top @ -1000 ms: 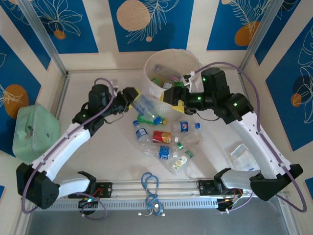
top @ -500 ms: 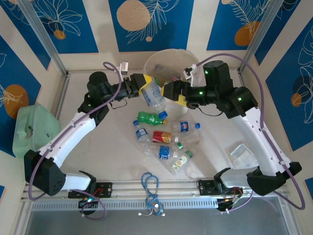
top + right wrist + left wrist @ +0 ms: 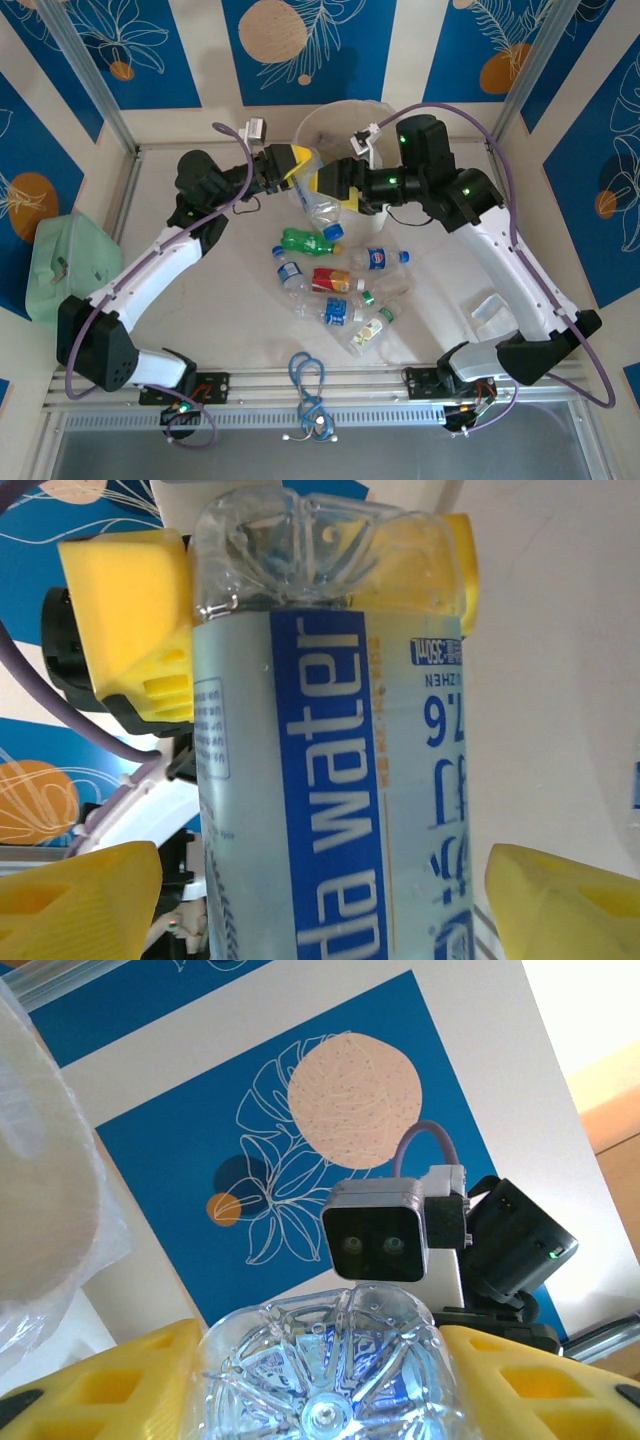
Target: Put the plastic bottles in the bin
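Left gripper (image 3: 303, 172) clamps 1 clear bottle (image 3: 322, 210); right gripper (image 3: 338, 190) straddles it, jaws apart. Probably light, slick (take the labelled middle).

Blue panels (image 3: 308, 50) hung on the walls between cream stripes (image 3: 205, 50) — each panel carried white line-drawn leaves and a peach disc (image 3: 272, 30) or a smaller orange disc (image 3: 498, 72). Two bare metal posts (image 3: 85, 75) rose at the far corners of the tabletop (image 3: 220, 300), slanting outward in the top view. The tabletop was off-white and matt, evenly lit, with only soft shadows. A mint-green box (image 3: 68, 265) sat just outside its left edge, against the wall. A metal rail (image 3: 360, 381) ran along the near edge, with a grey strip (image 3: 400, 455) below it in that view. The left wrist view showed the same leaf pattern on one panel — sharp and brightly lit.
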Controlling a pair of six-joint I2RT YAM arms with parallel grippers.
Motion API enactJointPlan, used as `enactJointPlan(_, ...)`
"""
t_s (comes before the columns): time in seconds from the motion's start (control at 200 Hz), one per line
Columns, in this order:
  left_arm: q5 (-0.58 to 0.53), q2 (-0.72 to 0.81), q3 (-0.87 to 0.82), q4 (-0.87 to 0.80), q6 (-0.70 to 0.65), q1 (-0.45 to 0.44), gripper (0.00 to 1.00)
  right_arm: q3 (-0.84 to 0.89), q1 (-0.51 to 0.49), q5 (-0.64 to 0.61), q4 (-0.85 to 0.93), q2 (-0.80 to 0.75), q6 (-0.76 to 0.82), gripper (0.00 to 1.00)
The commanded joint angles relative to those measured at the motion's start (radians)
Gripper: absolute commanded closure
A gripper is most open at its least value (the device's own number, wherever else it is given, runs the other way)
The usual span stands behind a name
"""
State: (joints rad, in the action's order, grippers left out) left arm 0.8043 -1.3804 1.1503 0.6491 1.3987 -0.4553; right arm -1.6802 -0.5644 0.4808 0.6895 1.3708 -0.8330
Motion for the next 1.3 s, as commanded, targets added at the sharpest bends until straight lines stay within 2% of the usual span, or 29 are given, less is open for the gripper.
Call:
enactJointPlan(0.0, 0.024, -0.004, 0.002, 0.118, 0.038, 0.005, 0.51, 0.032, 0.006, 0.089, -0.11, 0.001, -0.069, 0.18)
enactJointPlan(0.215, 0.019, -0.04, 0.007, 0.246, 0.124, 0.004, 0.52, 0.076, 0.017, 0.128, -0.201, -0.007, -0.125, 0.27)
enactJointPlan(0.455, 0.019, -0.043, 0.024, 0.17, 0.082, 0.006, 0.51, 0.067, 0.023, 0.115, -0.203, -0.006, -0.133, 0.37)
enactJointPlan(0.53, 0.013, -0.042, 0.037, 0.124, 0.059, 0.006, 0.47, 0.062, 0.025, 0.106, -0.195, -0.008, -0.129, 0.39)
enactJointPlan(0.585, 0.006, -0.04, 0.048, 0.08, 0.035, 0.006, 0.37, 0.056, 0.026, 0.098, -0.186, -0.009, -0.125, 0.4)
enactJointPlan(0.655, -0.013, -0.033, 0.062, 0.007, -0.005, 0.007, 0.19, 0.047, 0.028, 0.086, -0.171, -0.006, -0.12, 0.41)
enactJointPlan(0.68, -0.022, -0.03, 0.068, -0.026, -0.023, 0.007, 0.11, 0.043, 0.029, 0.08, -0.164, -0.006, -0.115, 0.41)
enactJointPlan(0.69, -0.026, -0.028, 0.07, -0.04, -0.03, 0.007, 0.03, 0.041, 0.029, 0.078, -0.162, -0.006, -0.114, 0.41)
enactJointPlan(0.705, -0.031, -0.027, 0.074, -0.059, -0.042, 0.008, 0.0, 0.038, 0.029, 0.074, -0.157, -0.006, -0.111, 0.41)
enactJointPlan(0.835, -0.077, -0.005, 0.117, -0.236, -0.137, 0.021, 0.0, -0.001, 0.037, 0.036, -0.106, 0.003, -0.082, 0.41)
enactJointPlan(0.955, -0.182, 0.059, 0.136, -0.44, -0.232, 0.062, 0.0, -0.067, 0.055, -0.019, -0.034, 0.021, -0.042, 0.42)
enactJointPlan(1.17, -0.474, 0.198, 0.17, -0.88, -0.437, 0.131, 0.0, -0.268, 0.08, -0.25, 0.185, 0.125, 0.089, 0.42)
enactJointPlan(1.295, -0.513, 0.213, 0.19, -1.025, -0.537, 0.131, 0.0, -0.372, 0.099, -0.37, 0.272, 0.209, 0.155, 0.42)
